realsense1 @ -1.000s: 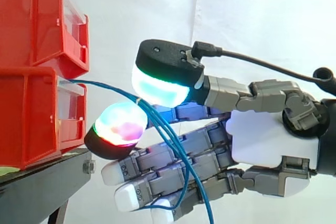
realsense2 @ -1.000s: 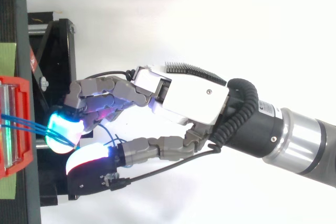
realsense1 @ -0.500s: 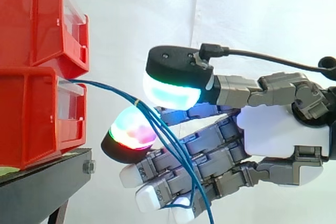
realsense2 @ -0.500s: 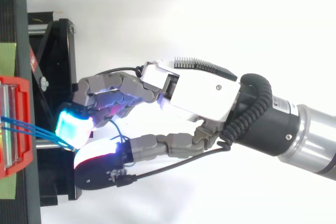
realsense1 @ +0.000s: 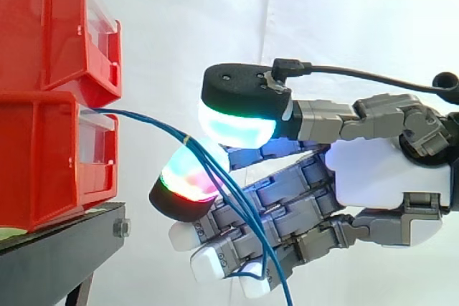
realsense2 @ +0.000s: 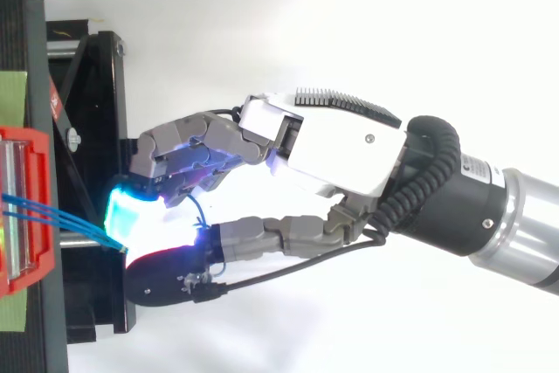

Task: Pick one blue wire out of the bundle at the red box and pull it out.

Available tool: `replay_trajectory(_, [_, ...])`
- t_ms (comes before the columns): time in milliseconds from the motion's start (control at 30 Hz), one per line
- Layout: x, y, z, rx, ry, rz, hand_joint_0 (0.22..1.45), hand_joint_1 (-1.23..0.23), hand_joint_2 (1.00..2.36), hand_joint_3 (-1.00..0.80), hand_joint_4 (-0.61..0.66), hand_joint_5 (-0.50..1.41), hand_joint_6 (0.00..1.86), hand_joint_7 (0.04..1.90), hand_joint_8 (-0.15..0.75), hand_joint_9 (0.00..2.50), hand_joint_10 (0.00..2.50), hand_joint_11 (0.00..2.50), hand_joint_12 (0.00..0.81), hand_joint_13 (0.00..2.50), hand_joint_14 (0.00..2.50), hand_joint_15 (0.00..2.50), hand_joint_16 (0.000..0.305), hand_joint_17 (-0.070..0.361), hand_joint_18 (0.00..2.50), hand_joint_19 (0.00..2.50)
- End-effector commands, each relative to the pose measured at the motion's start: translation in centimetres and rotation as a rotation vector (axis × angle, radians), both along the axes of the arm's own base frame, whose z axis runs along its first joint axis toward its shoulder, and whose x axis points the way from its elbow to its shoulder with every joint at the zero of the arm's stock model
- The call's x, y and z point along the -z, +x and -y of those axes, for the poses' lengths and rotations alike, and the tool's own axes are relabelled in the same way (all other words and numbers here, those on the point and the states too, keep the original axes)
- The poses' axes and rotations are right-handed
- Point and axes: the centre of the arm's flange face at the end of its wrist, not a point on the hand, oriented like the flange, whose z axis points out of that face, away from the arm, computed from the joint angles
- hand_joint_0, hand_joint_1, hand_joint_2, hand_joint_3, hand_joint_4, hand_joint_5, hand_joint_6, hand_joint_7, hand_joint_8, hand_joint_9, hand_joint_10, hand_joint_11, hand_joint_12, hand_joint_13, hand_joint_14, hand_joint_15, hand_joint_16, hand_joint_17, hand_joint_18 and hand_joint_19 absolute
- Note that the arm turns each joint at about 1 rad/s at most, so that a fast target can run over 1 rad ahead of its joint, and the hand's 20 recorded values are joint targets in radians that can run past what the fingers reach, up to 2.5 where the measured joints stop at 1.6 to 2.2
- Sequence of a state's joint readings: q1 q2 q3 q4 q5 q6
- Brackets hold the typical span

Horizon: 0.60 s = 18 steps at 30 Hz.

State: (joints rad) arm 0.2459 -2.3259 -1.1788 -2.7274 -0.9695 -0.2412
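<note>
I count two red bins (realsense1: 50, 155), one black stand (realsense1: 57, 256), one hand (realsense1: 380, 177), and what look like three blue wires (realsense1: 183, 136).

We find free room between the bins (realsense1: 50, 163) at left and the hand (realsense1: 380, 177) at right, crossed only by slack wires (realsense1: 136, 115). Below the bins, the stand (realsense1: 57, 256) blocks passage.

arm (realsense2: 515, 229): enters from right | hand (realsense1: 373, 180): level | fingers (realsense1: 183, 180): with thumb, pinch blue wire (realsense1: 143, 117)
</note>
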Motion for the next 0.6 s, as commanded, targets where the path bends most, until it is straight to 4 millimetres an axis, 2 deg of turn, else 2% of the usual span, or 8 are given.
replay_trajectory(0, [0.0,0.1,0.0,0.001,-0.007,0.001,0.56,-0.68,1.01,-0.39,0.33,-0.16,0.69,1.00,0.368,0.71,0.01,0.39,0.443,0.80,0.01,0.40,0.060,0.136,0.77,0.56])
replay_trajectory(233, [0.5,0.5,-0.1,0.008,-0.040,0.019,0.55,-0.68,1.00,-0.43,0.34,-0.15,0.62,1.10,0.374,0.70,0.01,0.39,0.450,0.80,0.01,0.40,0.061,0.138,0.77,0.56])
replay_trajectory(400, [2.0,1.2,-0.2,0.014,-0.061,0.038,0.55,-0.69,1.00,-0.44,0.34,-0.15,0.62,1.11,0.374,0.71,0.01,0.40,0.449,0.80,0.01,0.40,0.061,0.138,0.77,0.55])
replay_trajectory(567, [1.6,1.5,-0.8,0.020,-0.088,0.062,0.55,-0.70,1.00,-0.45,0.34,-0.15,0.61,1.11,0.373,0.71,0.01,0.40,0.450,0.80,0.01,0.39,0.061,0.138,0.77,0.55])
